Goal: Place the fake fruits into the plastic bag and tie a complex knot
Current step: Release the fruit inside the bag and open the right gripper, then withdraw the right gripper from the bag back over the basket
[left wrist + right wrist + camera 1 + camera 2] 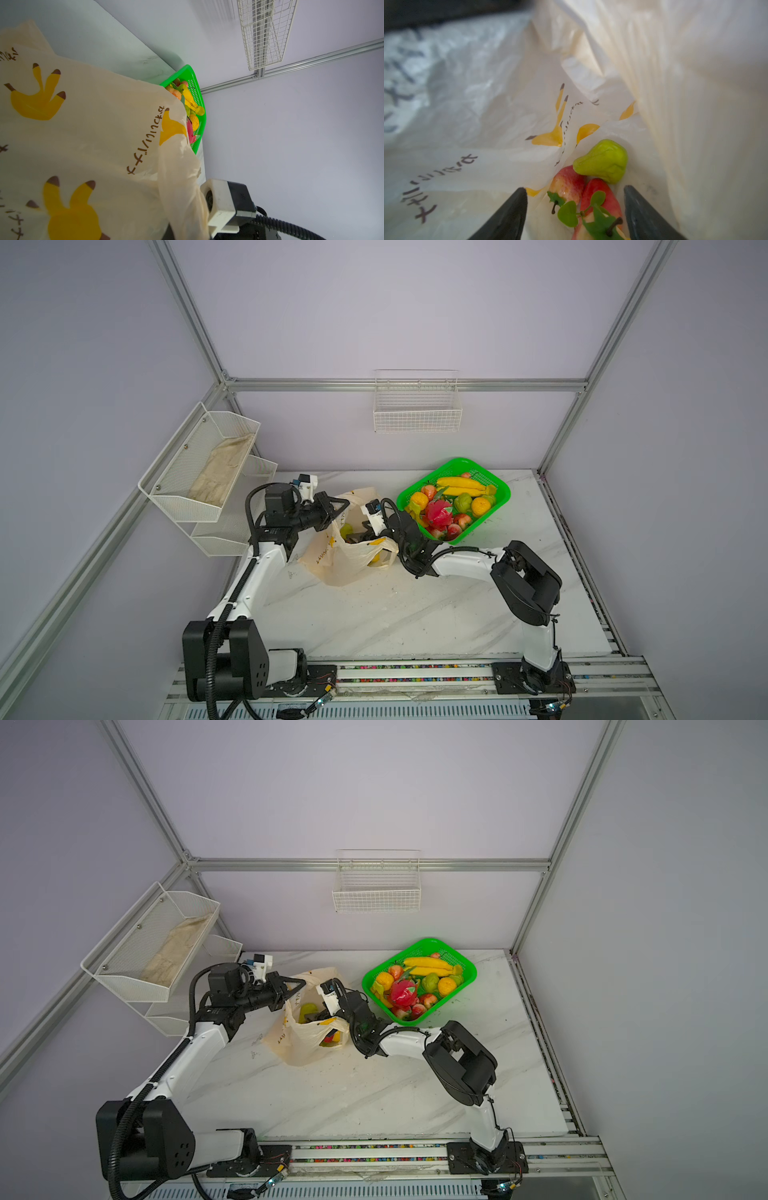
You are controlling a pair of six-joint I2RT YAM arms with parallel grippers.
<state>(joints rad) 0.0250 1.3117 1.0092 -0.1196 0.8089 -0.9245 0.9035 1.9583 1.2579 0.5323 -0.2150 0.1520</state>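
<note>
- Gripper on the left: pinched shut on the bag's rim at its left side, propping the mouth open for me.
- Bag: sits on the table between the two arms, mouth up. It's thin crinkly film that weighs next to nothing and looks ready to flop once released. I'd only grab it by the bunched handles, never the flat wall.
- Gripper on the right: down inside the bag, jaws wide apart, gripping nothing. Red fruit lies loose between the fingers, with a green one just beyond.
- Basket: right of the bag, loaded with fruit. They look light, hard and glossy, so probably slippery. I'd pinch across the fat middle, not the stems or leaves.
- Knot: nothing tied yet, so I reckon we're early on.
</note>
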